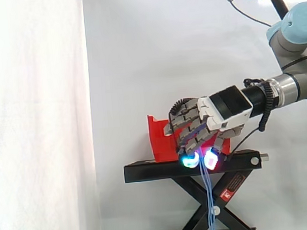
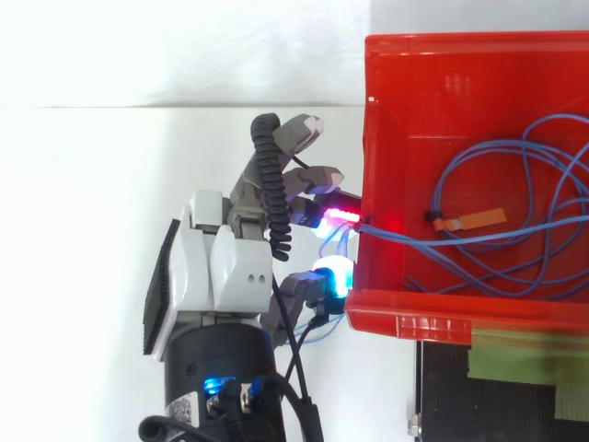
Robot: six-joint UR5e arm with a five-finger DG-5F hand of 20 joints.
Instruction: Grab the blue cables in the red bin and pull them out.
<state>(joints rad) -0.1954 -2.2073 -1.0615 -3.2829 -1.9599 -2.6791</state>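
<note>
The red bin (image 2: 396,64) holds a loose tangle of thin blue cables (image 2: 515,267) with an orange tag (image 2: 476,220) on them. Several strands run over the bin's left wall to my hand (image 2: 230,267), which sits just outside that wall. Its fingers are curled, with the strands loose between the glowing red and cyan pads (image 2: 333,273). In the side view the hand (image 1: 220,113) is in front of the bin (image 1: 158,141), and blue cables (image 1: 209,207) hang from it past the stand.
The bin stands on a black platform (image 1: 148,172) over a scissor lift (image 1: 225,195). A green patch (image 2: 525,354) lies on the platform beside the bin. A white curtain hangs behind.
</note>
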